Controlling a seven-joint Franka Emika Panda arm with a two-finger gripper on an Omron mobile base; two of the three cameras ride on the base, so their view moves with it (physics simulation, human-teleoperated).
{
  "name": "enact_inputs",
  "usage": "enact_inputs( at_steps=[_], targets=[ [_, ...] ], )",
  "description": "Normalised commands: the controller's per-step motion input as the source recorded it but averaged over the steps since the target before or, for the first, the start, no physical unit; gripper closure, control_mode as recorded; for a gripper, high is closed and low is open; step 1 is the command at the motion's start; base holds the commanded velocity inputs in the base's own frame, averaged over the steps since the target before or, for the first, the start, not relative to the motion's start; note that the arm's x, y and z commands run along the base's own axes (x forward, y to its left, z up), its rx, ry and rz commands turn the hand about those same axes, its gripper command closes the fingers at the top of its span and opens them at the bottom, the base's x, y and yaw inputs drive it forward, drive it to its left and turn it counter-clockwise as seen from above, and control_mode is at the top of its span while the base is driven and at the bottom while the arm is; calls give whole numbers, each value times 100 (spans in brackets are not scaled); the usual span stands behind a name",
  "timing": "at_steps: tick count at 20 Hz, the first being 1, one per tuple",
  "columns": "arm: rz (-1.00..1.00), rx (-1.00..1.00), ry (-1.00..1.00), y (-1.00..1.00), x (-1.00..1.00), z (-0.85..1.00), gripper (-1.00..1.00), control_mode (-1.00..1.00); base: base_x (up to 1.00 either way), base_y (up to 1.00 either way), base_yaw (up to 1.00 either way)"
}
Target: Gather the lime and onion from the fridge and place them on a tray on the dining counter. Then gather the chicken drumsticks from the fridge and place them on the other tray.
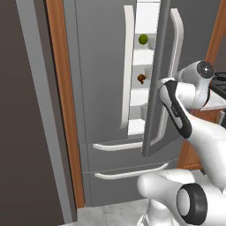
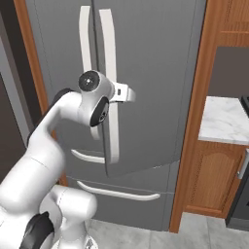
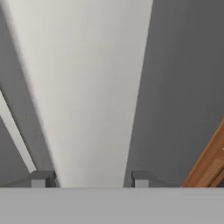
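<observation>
The fridge [image 1: 106, 88] stands upright with its right door ajar, its long white handle [image 3: 92, 87] running vertically between the gripper's [image 3: 89, 178] parted fingers, while the lime [image 1: 143, 39] and a half-hidden brown piece [image 1: 141, 79] sit on shelves inside.

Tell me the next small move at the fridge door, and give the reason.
Probably keep the gripper around the right door's handle and pull the door wider open. The hand view shows the fingertips straddling that white handle, the jaws loose around it. The fridge door stands partly open, and the lime and a brown piece sit on shelves inside.
</observation>
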Motion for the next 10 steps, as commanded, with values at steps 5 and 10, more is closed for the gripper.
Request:
enact_inputs(
  at_steps=[5, 10],
  targets=[
    [0, 0, 9, -67, -55, 37, -100, -100, 0, 0, 0],
    [-6, 0, 1, -29, -90, 25, -100, -100, 0, 0, 0]
  ],
)
